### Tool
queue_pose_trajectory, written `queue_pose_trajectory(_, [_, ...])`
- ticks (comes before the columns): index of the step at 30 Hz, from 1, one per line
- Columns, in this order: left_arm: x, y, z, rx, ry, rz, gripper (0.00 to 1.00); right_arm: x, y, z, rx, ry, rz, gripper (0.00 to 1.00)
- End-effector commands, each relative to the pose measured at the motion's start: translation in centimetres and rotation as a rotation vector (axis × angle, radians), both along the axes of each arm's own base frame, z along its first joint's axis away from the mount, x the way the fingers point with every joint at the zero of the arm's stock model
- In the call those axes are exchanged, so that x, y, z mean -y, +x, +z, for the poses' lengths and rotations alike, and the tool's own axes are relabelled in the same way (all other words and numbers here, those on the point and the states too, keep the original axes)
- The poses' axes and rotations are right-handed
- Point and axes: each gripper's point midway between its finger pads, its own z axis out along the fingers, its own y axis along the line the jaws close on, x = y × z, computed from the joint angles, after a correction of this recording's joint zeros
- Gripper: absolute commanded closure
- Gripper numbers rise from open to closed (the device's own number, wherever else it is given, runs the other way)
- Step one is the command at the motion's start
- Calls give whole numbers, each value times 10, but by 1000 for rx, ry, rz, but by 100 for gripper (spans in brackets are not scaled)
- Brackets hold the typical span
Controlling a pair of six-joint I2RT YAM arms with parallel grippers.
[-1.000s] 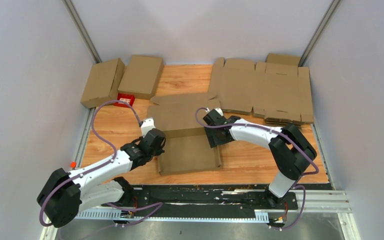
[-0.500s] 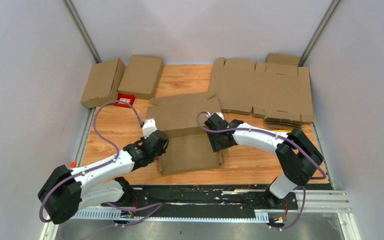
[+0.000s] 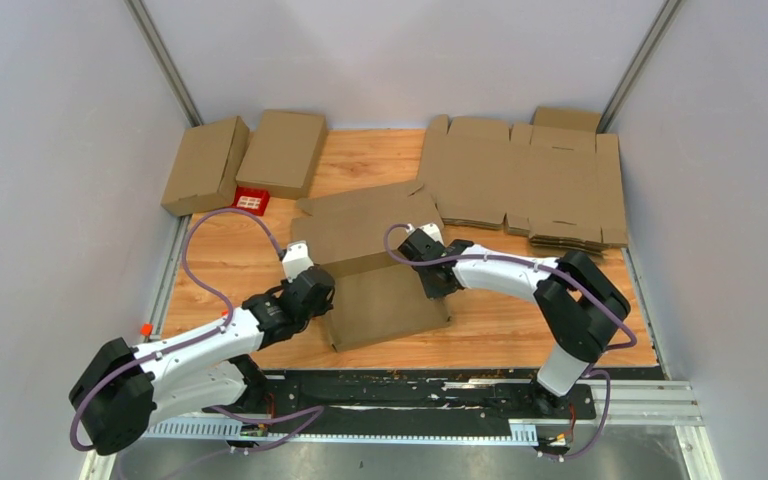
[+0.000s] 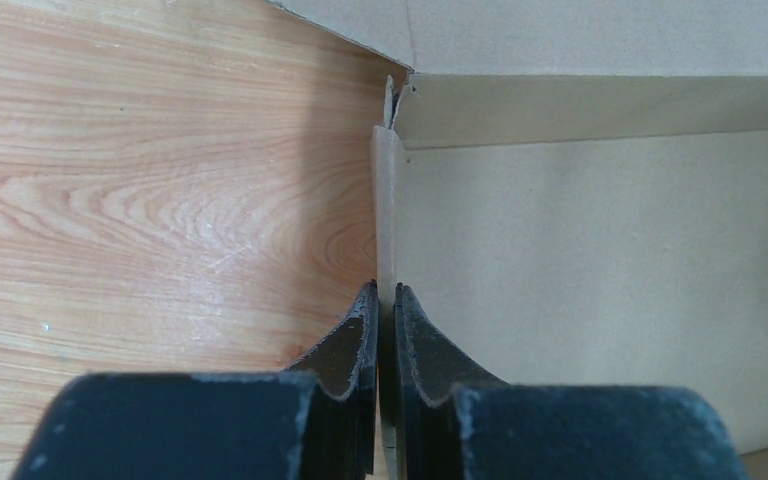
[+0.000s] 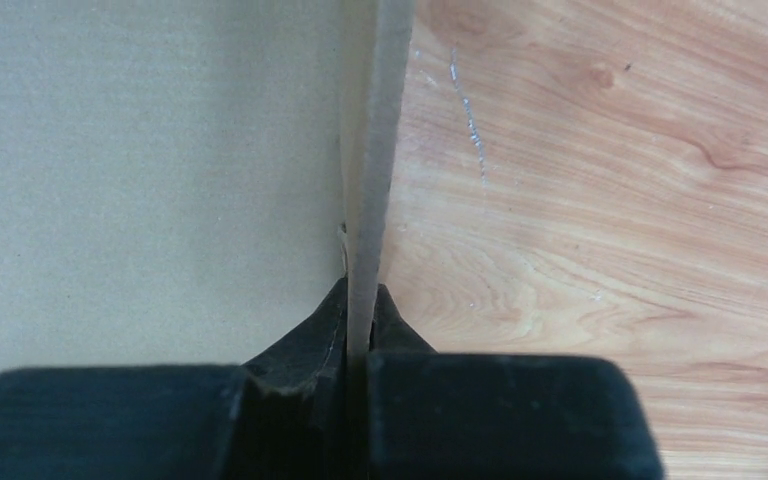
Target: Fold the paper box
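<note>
The paper box (image 3: 385, 265) is a brown cardboard blank lying half-folded at the middle of the wooden table (image 3: 220, 260), its back panel raised. My left gripper (image 3: 322, 300) is shut on its left side flap (image 4: 388, 220), which stands on edge between the fingers (image 4: 350, 345). On the opposite side, my right gripper (image 3: 438, 285) is shut on the right side flap (image 5: 368, 180), a thin upright cardboard edge pinched between its pads (image 5: 310, 345).
Flat cardboard blanks (image 3: 530, 185) are stacked at the back right. Two folded boxes (image 3: 205, 165) (image 3: 283, 152) stand at the back left, with a small red item (image 3: 250, 200) in front of them. Grey walls close in both sides.
My right gripper has closed on the box's right flap. The box has turned slightly, with its near part shifted to the right, and its back panel has turned with it.
</note>
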Motion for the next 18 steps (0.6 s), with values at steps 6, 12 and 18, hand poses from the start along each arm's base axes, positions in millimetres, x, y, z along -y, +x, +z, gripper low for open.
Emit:
queue_pose_trajectory(6, [-14, 6, 5, 56, 43, 47, 96, 12, 17, 13, 98, -61, 4, 60])
queue_pose_trajectory(12, [-17, 4, 6, 66, 50, 42, 91, -20, 15, 26, 77, 94, 76, 48])
queue_pose_trajectory(18, [-22, 0, 7, 72, 46, 45, 90, -30, 22, 20, 59, 106, 87, 51])
